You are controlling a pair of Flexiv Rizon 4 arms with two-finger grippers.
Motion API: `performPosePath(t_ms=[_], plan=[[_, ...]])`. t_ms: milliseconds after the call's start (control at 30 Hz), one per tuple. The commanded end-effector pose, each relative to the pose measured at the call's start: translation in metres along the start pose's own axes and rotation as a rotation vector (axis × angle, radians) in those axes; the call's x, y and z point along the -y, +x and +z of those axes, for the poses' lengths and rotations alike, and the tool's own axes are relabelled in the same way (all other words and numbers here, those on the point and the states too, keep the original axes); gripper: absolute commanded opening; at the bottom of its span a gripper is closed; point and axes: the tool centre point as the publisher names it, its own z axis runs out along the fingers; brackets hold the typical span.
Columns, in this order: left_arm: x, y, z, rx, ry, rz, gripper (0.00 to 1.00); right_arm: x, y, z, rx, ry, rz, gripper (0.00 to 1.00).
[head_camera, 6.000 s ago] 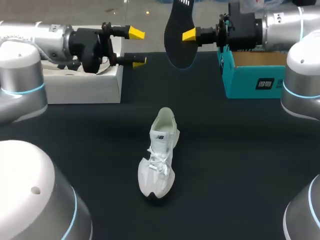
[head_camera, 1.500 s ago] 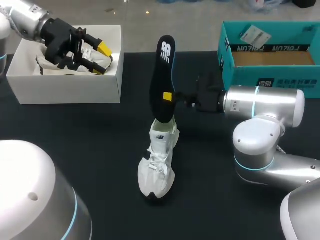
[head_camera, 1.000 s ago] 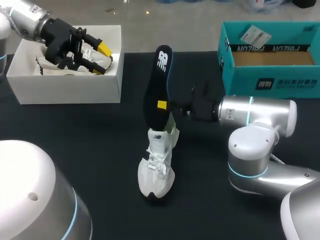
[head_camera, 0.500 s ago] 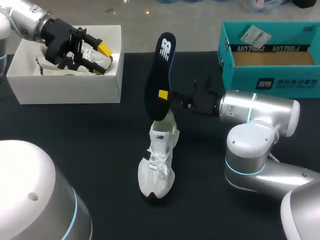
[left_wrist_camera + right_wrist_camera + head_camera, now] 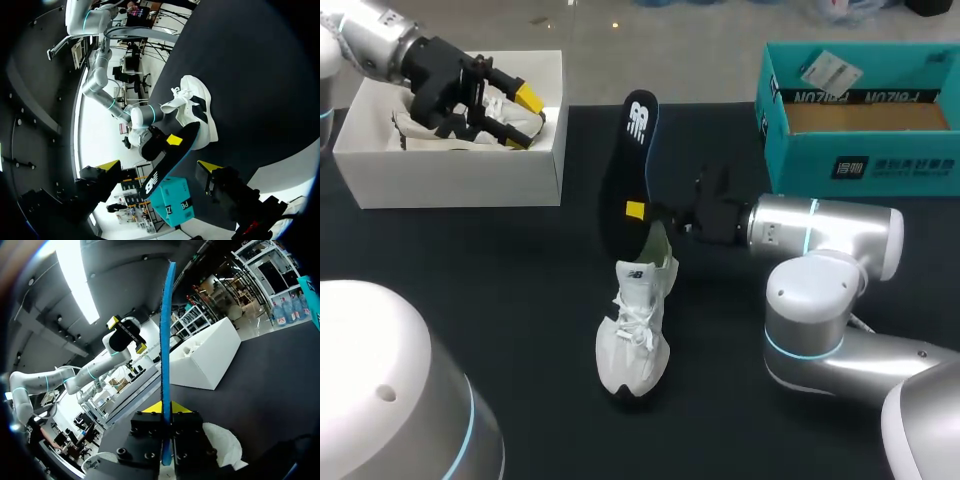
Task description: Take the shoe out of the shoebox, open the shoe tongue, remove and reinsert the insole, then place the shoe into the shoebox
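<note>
The white shoe [image 5: 638, 320] lies on the dark table [image 5: 470, 300], outside both boxes, its toe toward the robot and its heel opening facing away. The right pincer [image 5: 636, 210] pinches the black insole [image 5: 625, 170] from both sides and holds it nearly upright, leaning a little. The insole's lower end is at the shoe's heel opening, but it is hard to tell whether the tip sits inside. The left pincer [image 5: 524, 120] hangs spread, holding nothing, over the white shoebox [image 5: 460, 180] at the table's far left. A teal box [image 5: 860, 165] stands at the far right.
</note>
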Motion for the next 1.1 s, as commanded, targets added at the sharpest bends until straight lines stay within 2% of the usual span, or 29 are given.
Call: performPosePath(t_ms=[33,167,300,800,1000,1100], plan=[[0.0,0.0,-0.001,-0.003,0.002,0.001,1.0,-0.01,0.005,-0.003,0.015,-0.021,-0.022,0.0],[0.0,0.0,-0.001,-0.003,0.002,0.001,1.0,-0.033,0.01,-0.009,0.018,-0.066,-0.07,0.0],[0.0,0.0,-0.001,-0.003,0.002,0.001,1.0,-0.042,0.01,-0.012,0.014,-0.083,-0.085,0.0],[0.0,0.0,-0.001,-0.003,0.002,0.001,1.0,0.003,0.017,-0.008,-0.016,0.004,0.004,0.0],[0.0,0.0,-0.001,-0.003,0.002,0.001,1.0,0.009,0.021,-0.01,-0.014,0.025,0.008,0.0],[0.0,0.0,-0.001,-0.003,0.002,0.001,1.0,0.006,0.023,-0.013,-0.019,0.005,0.007,0.0]])
